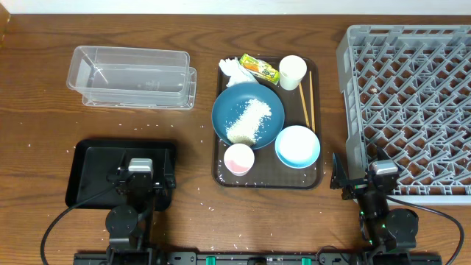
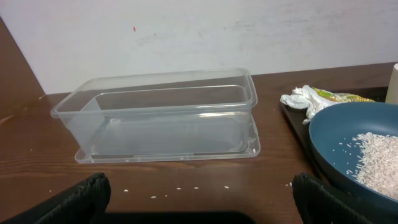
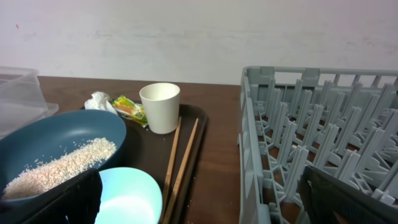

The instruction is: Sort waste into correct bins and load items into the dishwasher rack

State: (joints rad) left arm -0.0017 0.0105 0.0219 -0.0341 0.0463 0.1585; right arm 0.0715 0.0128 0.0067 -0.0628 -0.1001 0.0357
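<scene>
Overhead, the left gripper [image 1: 140, 177] at seven o'clock and right gripper [image 1: 374, 180] at five are hanging spread and empty, while rice [image 1: 249, 121] on the central dark blue plate [image 1: 224, 109] is risking scattering if tilted.

We can read no word, brand, number or sign in any view. The only print we find is on the wrapper [image 1: 259, 68], at the far edge of the tray [image 1: 266, 174] (yellow-green, with some orange marks), and it is too small and blurred for us to make out a single letter.
</scene>
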